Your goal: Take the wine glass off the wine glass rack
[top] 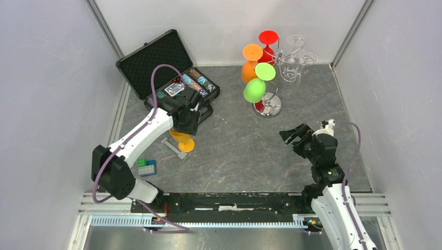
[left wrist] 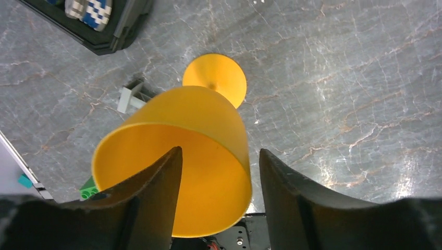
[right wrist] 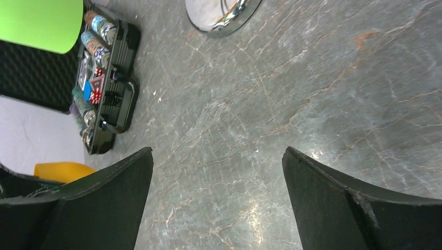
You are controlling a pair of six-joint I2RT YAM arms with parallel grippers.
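The wine glass rack [top: 271,105], chrome wire on a round shiny base [right wrist: 225,20], stands at the back of the table. Orange [top: 250,61], red [top: 268,41], green [top: 255,89] and clear [top: 292,66] glasses hang from it. A yellow-orange wine glass [left wrist: 208,120] is off the rack, standing upright under my left gripper [top: 182,131]. My left gripper [left wrist: 219,151] is open: one finger sits inside the bowl, the other outside, with a gap to the wall. My right gripper [top: 292,136] hangs open over bare table [right wrist: 218,151].
A black open case [top: 156,60] holding poker chips [top: 194,82] sits back left, just behind the left gripper. A grey plastic piece [top: 175,148] and green and blue building blocks [top: 146,166] lie next to the yellow glass. Pale walls enclose the table.
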